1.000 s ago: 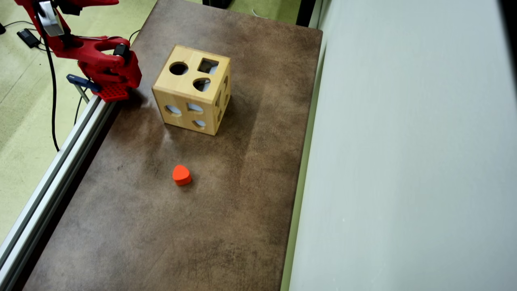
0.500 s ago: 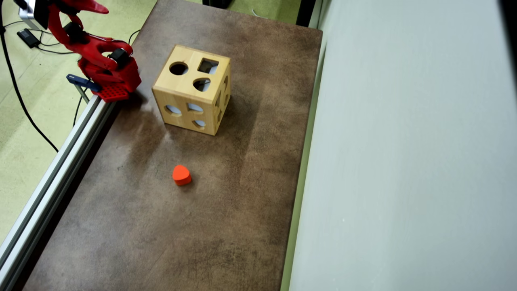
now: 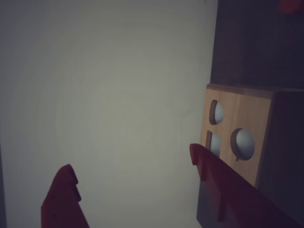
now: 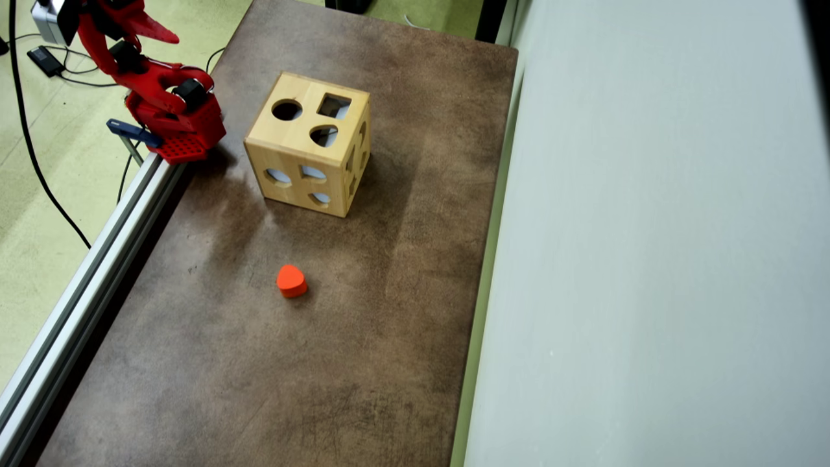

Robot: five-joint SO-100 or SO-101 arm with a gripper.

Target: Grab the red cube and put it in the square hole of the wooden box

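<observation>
The pincer (image 3: 133,164) is hanging spread and empty, raised at the counter's (image 4: 402,324) far-left corner. The wooden box (image 4: 310,143) is sitting nearby, square hole (image 4: 334,106) facing upward. A red block is showing on the counter, in front of the box.

Looks like a hobby robotics corner in an office or lab room. The surface (image 4: 363,363) is a mottled brown top, and along its left edge in the overhead view runs a silver aluminium extrusion rail (image 4: 84,285), the kind people build rigs from. A red 3D-printed arm base (image 4: 178,126) sits at the top end of that rail, held by a blue clamp (image 4: 133,131). Left of the rail there's pale green carpet-like floor (image 4: 32,194) with black cables (image 4: 29,162) and a small black power brick (image 4: 44,59) trailing across it. Right of the surface stands a plain pale grey panel (image 4: 648,259).
</observation>
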